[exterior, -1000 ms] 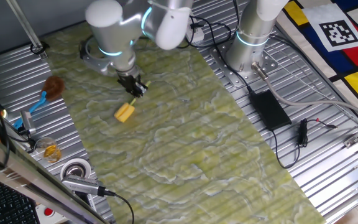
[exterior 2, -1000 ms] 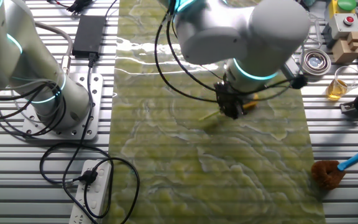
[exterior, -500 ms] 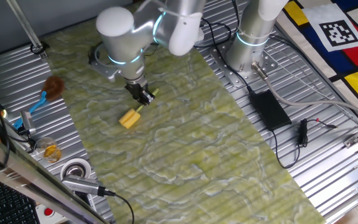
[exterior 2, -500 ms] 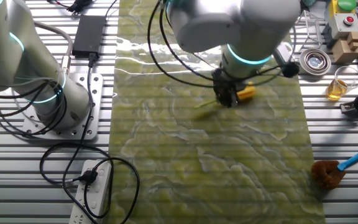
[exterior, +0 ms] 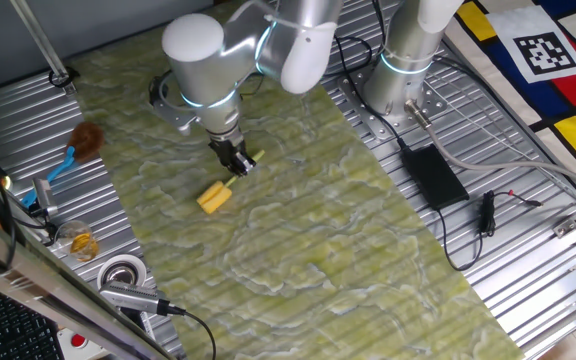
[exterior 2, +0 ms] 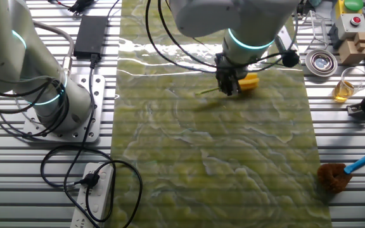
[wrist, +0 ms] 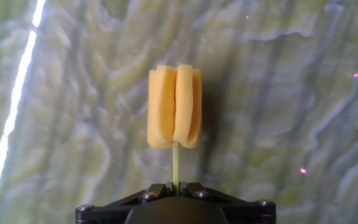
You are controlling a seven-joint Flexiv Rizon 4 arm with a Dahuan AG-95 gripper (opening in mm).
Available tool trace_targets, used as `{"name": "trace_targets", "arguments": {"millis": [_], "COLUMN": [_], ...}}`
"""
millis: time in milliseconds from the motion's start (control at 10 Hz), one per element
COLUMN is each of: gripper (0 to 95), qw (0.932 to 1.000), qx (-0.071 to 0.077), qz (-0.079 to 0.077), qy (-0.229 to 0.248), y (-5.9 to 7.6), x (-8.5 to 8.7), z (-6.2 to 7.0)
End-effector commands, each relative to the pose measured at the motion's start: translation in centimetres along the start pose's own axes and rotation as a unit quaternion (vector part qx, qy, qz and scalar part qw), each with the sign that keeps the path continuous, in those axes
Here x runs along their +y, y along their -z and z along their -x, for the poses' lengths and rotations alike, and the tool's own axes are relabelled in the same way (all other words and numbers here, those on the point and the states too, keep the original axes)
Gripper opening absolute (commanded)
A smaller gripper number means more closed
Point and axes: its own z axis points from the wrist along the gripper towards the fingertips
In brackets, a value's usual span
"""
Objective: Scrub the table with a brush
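Note:
The brush is a small yellow blocky head (exterior: 213, 197) on a thin pale stem (wrist: 175, 163). My gripper (exterior: 238, 162) is shut on that stem, with the yellow head (wrist: 174, 107) reaching out past the fingers over the table (exterior: 298, 230). From the other fixed view the gripper (exterior 2: 229, 87) holds the brush (exterior 2: 248, 81) low on the marbled yellow-green table (exterior 2: 214, 158), near its far end. Whether the head touches the surface cannot be told.
A brown fluffy brush with a blue handle (exterior: 78, 145) lies on the ribbed metal to the left. A jar (exterior: 76, 240), a tape roll (exterior: 121, 272) and a black power brick (exterior: 431, 175) sit off the mat. A second arm's base (exterior: 398, 70) stands at the back.
The gripper and the brush have slid along the table, down and right in one fixed view, up toward the far end in the other. The grip on the stem is unchanged.

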Motion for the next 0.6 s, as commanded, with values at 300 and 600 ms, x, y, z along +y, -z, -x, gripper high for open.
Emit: {"name": "trace_targets", "arguments": {"millis": [300, 600], "gripper": [0.0, 0.0], "qw": [0.9996, 0.9922], "qx": [0.001, 0.004], "qz": [-0.006, -0.012], "qy": [0.029, 0.124], "y": [-0.1, -0.2], "x": [-0.7, -4.7], "z": [0.0, 0.3]}}
